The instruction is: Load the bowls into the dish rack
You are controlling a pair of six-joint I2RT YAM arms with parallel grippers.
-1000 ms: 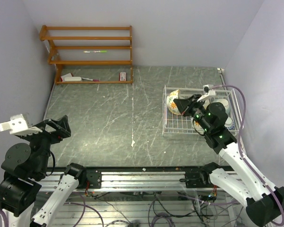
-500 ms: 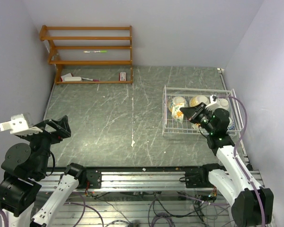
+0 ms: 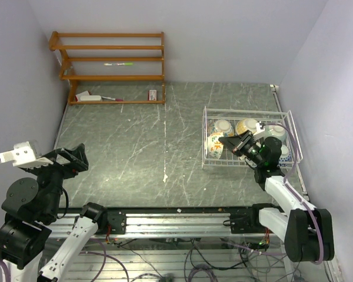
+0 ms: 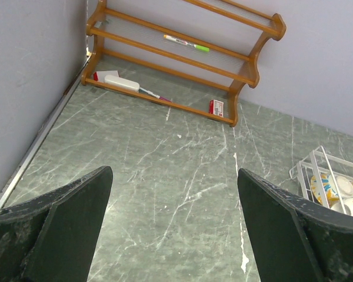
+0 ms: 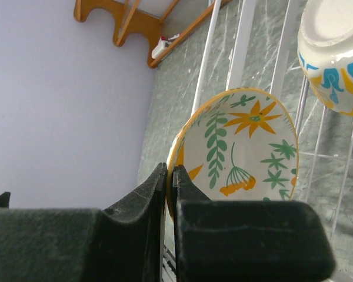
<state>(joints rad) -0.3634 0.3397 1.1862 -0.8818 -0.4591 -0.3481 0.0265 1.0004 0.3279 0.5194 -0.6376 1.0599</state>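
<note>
The white wire dish rack (image 3: 209,160) stands at the right of the table. Several bowls sit in it: a cream floral one (image 3: 224,126), another (image 3: 247,125) and a pale one (image 3: 276,130) along the far side. My right gripper (image 3: 226,141) is shut on the rim of a cream bowl with orange flowers (image 3: 215,144), held on edge at the rack's near left. In the right wrist view the fingers (image 5: 191,191) pinch that bowl's (image 5: 244,147) yellow rim, beside the blue-yellow bowl (image 5: 335,53). My left gripper (image 3: 76,155) is open and empty, high at the left.
An orange-brown wooden shelf (image 3: 112,64) stands at the far left against the wall, with a marker and small items on it. The left wrist view shows the shelf (image 4: 182,64) and the rack's corner (image 4: 309,167). Walls close in on the left and right.
My right arm has moved mostly down with the floral bowl, lowering it at the rack's left. The left arm has not moved.
</note>
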